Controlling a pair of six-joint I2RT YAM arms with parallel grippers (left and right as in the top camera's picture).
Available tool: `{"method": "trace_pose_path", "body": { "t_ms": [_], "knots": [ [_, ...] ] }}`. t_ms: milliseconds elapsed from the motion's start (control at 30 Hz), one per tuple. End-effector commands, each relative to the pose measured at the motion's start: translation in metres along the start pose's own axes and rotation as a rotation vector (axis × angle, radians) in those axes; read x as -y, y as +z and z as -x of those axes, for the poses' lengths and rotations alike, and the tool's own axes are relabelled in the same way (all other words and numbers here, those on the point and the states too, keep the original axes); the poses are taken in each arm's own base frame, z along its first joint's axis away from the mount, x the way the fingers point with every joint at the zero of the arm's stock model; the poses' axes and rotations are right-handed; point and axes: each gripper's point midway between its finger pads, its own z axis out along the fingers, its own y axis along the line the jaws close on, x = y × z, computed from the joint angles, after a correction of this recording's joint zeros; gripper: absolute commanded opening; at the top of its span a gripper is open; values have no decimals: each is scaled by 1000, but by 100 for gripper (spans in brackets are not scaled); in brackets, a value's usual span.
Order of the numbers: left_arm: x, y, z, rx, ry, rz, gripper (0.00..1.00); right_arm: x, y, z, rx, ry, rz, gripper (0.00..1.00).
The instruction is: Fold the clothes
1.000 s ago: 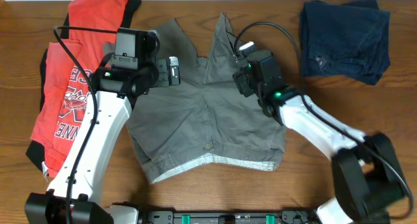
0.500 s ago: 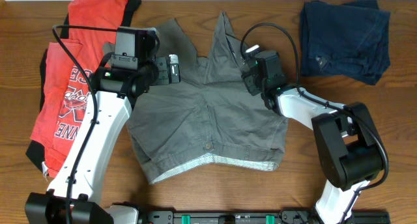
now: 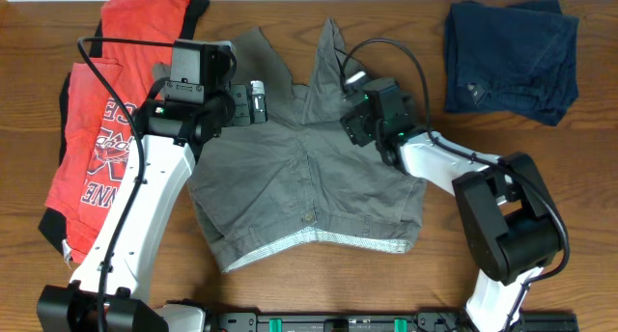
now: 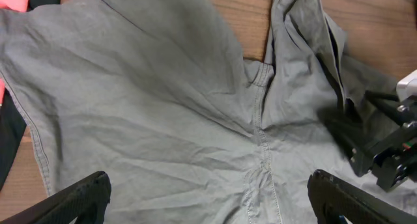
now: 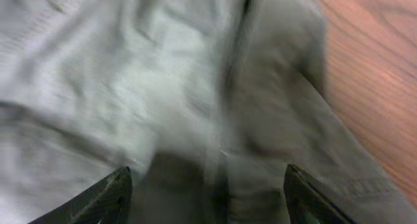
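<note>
Overhead view: shorts (image 3: pixel 299 187) spread on worktop (image 3: pixel 579 197), likely limp, light, non-slip; best pinched at far leg hems. Left tool (image 4: pixel 208 188) and right tool (image 5: pixel 207 191) both apart, empty.

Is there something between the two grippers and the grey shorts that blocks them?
Nothing visible does. The left gripper and the right gripper both hang over the shorts with jaws open, only grey cloth below them. The red T-shirt and the navy garment lie off to the sides.

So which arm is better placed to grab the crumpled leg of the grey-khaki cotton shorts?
Probably right: the right gripper hovers open over the crumpled leg of the shorts; the left gripper sits over the flat leg.
</note>
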Motion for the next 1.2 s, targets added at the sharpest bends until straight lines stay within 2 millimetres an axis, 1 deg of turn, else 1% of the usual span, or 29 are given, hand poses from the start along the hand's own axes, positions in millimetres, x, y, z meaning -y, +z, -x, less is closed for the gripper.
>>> {"method": "trace_pose_path", "body": {
  "t_ms": [0, 100, 233, 333, 400, 467, 500, 533, 600, 633, 667, 733, 900, 967, 1033, 1100, 1167],
  "knots": [
    [-6, 8, -6, -21, 4, 20, 98, -15, -4, 17, 32, -28, 29, 73],
    [-7, 13, -8, -36, 3, 23, 98, -8, 2, 6, -3, -30, -25, 73],
    [-10, 25, -15, -71, -1, 31, 98, 16, 12, -14, -65, -26, -143, 71],
    [-12, 35, -20, -100, -4, 37, 98, 34, 15, -26, -101, -17, -217, 68],
    [-13, 39, -23, -114, -5, 40, 98, 47, 14, -30, -110, -5, -255, 60],
    [-14, 42, -25, -121, -6, 42, 98, 60, 13, -29, -103, 10, -293, 53],
    [-14, 43, -25, -123, -6, 43, 98, 68, 12, -27, -94, 19, -322, 46],
    [-14, 44, -25, -124, -6, 43, 98, 76, 10, -25, -83, 28, -347, 38],
    [-14, 45, -25, -123, -6, 43, 98, 89, 7, -17, -56, 43, -394, 12],
    [-14, 45, -25, -122, -6, 43, 98, 94, 6, -13, -46, 49, -408, 3],
    [-14, 45, -24, -120, -6, 42, 98, 97, 6, -8, -36, 54, -413, 1],
    [-14, 45, -23, -115, -5, 41, 98, 104, 3, 5, -9, 65, -424, 1],
    [-13, 46, -20, -104, -4, 39, 98, 122, -4, 46, 82, 93, -453, 1],
    [-13, 46, -20, -104, -4, 39, 98, 132, -9, 62, 134, 115, -470, 1],
    [-13, 46, -20, -104, -4, 39, 98, 147, -15, 74, 195, 162, -495, 1],
    [-13, 46, -20, -104, -4, 38, 98, 163, -19, 80, 249, 208, -511, 1],
    [-13, 46, -20, -104, -4, 38, 98, 181, -21, 80, 284, 253, -515, 1]
  ]
}}
